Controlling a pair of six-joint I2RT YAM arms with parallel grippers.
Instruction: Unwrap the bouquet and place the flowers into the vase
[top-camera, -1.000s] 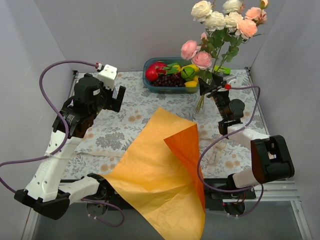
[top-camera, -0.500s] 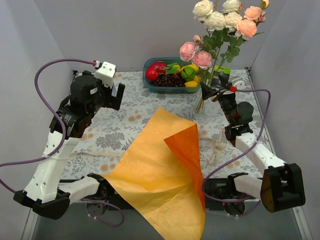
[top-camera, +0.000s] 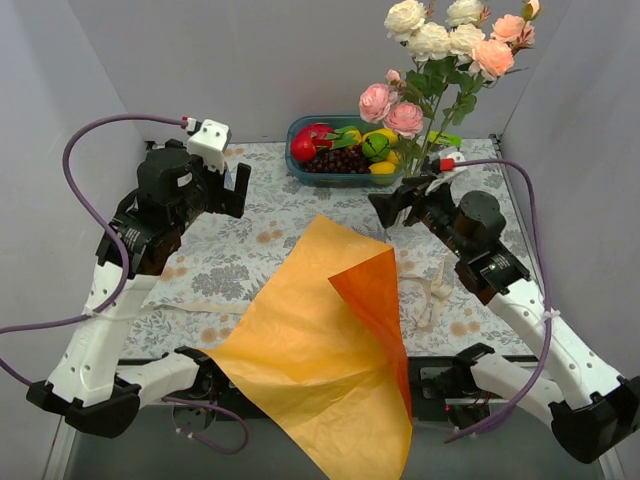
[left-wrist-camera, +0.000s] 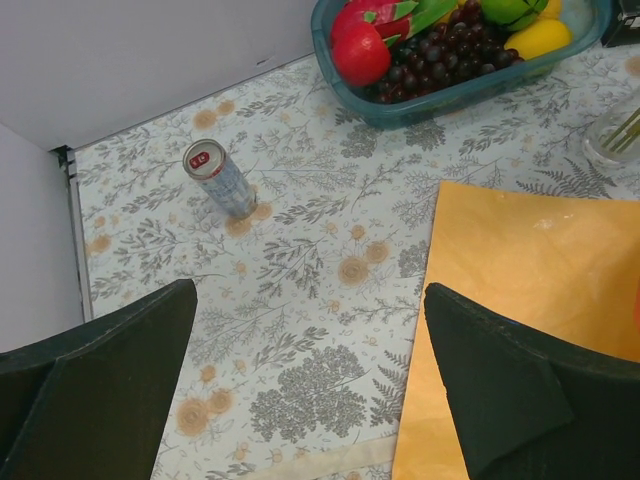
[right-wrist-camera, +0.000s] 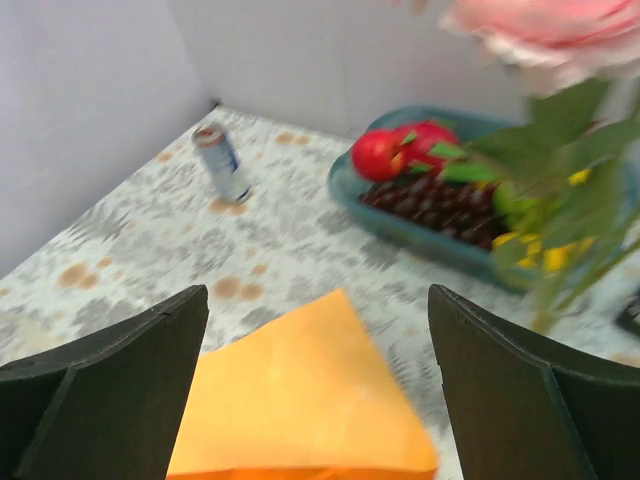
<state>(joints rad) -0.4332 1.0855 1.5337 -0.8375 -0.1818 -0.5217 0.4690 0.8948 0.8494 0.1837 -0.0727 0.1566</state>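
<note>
The flowers (top-camera: 440, 45), pink, peach and cream roses on green stems, stand upright in the vase at the back right. My right gripper (top-camera: 387, 205) hides most of the vase in the top view. The left wrist view shows the clear glass vase (left-wrist-camera: 618, 135) at its right edge. The orange wrapping paper (top-camera: 320, 350) lies opened out across the front of the table. A cream ribbon (top-camera: 432, 292) lies beside it. My right gripper (right-wrist-camera: 318, 295) is open and holds nothing, just left of the stems (right-wrist-camera: 560, 210). My left gripper (left-wrist-camera: 310, 295) hangs open over the cloth at the left.
A blue tub of fruit (top-camera: 340, 152) stands at the back, just left of the flowers. A silver can (left-wrist-camera: 218, 178) stands at the back left. White walls close in the table on three sides. The orange paper hangs over the near edge between the arm bases.
My right gripper has let go near the stems, opened wide and drawn back to the left of the vase. The flowers stay standing. The left arm has barely moved.
</note>
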